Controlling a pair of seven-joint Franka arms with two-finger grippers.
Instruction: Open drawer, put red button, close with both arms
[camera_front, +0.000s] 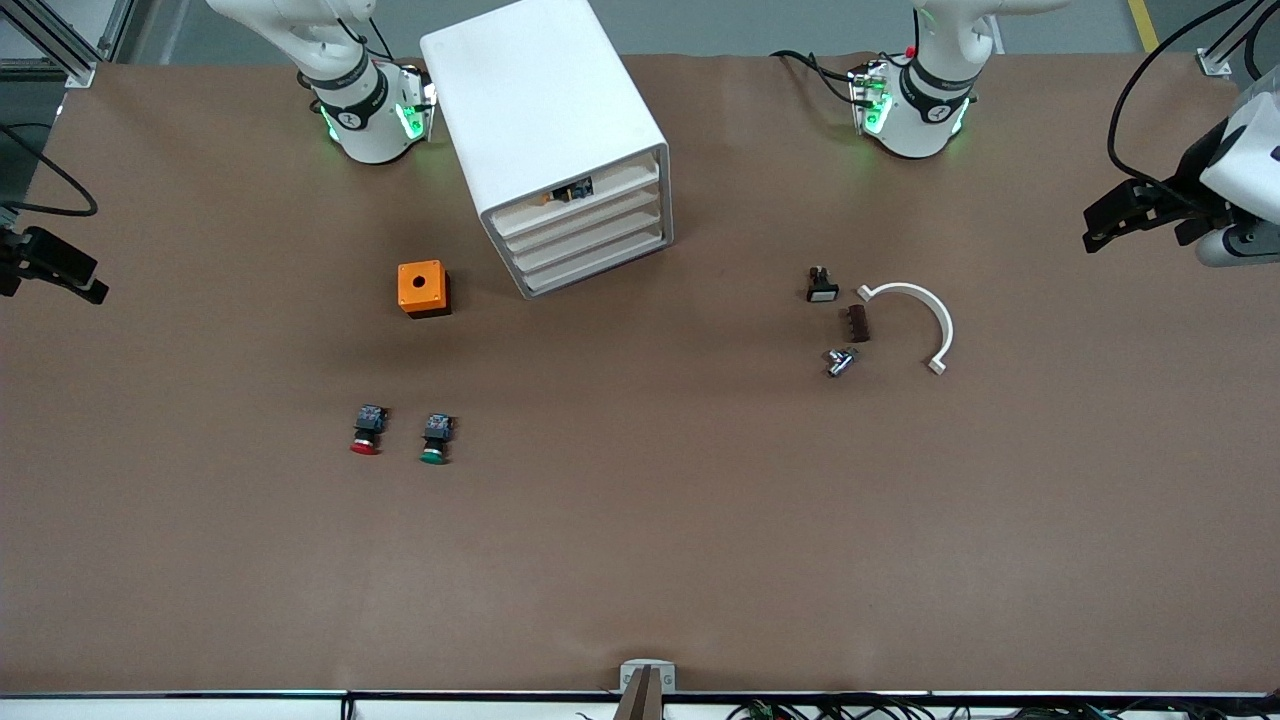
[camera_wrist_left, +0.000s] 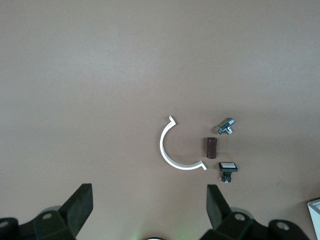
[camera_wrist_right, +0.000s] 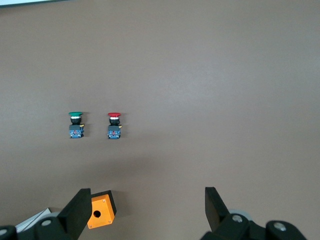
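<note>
The white cabinet (camera_front: 545, 110) stands between the two arm bases, its four drawers facing the front camera. The drawer (camera_front: 585, 215), second from the top, is shut. The red button (camera_front: 367, 430) lies on its side on the table, nearer the front camera than the orange box (camera_front: 422, 288). It also shows in the right wrist view (camera_wrist_right: 114, 125). My right gripper (camera_wrist_right: 146, 192) is open and empty, high over the table beside the orange box (camera_wrist_right: 100, 210). My left gripper (camera_wrist_left: 149, 192) is open and empty, high over bare table near a white arc (camera_wrist_left: 172, 150).
A green button (camera_front: 436, 438) lies beside the red one. Toward the left arm's end lie the white arc (camera_front: 925, 310), a brown block (camera_front: 856, 323), a metal part (camera_front: 838, 361) and a small black switch (camera_front: 821, 285). The top drawer shows dark parts (camera_front: 570, 192).
</note>
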